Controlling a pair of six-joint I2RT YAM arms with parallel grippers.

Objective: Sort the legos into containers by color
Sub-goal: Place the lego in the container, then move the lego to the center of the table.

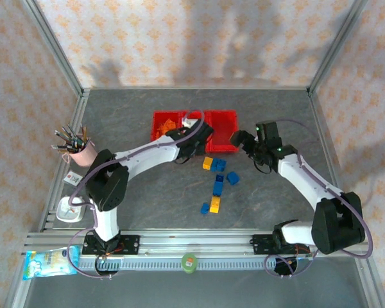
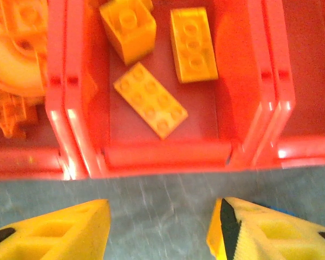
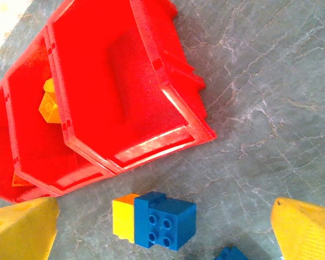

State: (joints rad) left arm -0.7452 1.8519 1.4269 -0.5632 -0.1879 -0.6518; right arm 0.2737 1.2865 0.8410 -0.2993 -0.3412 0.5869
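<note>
The left fingers [image 2: 70,233], yellow-padded, are seen spread apart with nothing between them, held over bare grey marbled tabletop [image 2: 162,195] just in front of the near wall of the row of three joined bright red plastic bins [image 2: 162,154]. In the middle bin, three yellow rectangular plastic bricks [image 2: 150,100] are recorded lying loose on the floor. In the left bin, orange curved pieces [image 2: 13,59] are piled. The right fingers [image 3: 21,233] are likewise spread wide, with nothing gripped. In the right wrist view, a blue four-stud brick [image 3: 165,219] is noted on the tabletop between them, touching a yellow brick [image 3: 123,216] at its side. Both are just beside the near corner of the right-hand bin [image 3: 124,81]. In the top view, the left fingers are placed at the front edge of the middle bin and the right fingers just to the right of the row. A loose scatter of blue and yellow bricks [image 1: 218,186] is seen on the tabletop between the two arms, near the bins. A pink cup of pens [image 1: 83,153] is noted well apart at the left edge.
</note>
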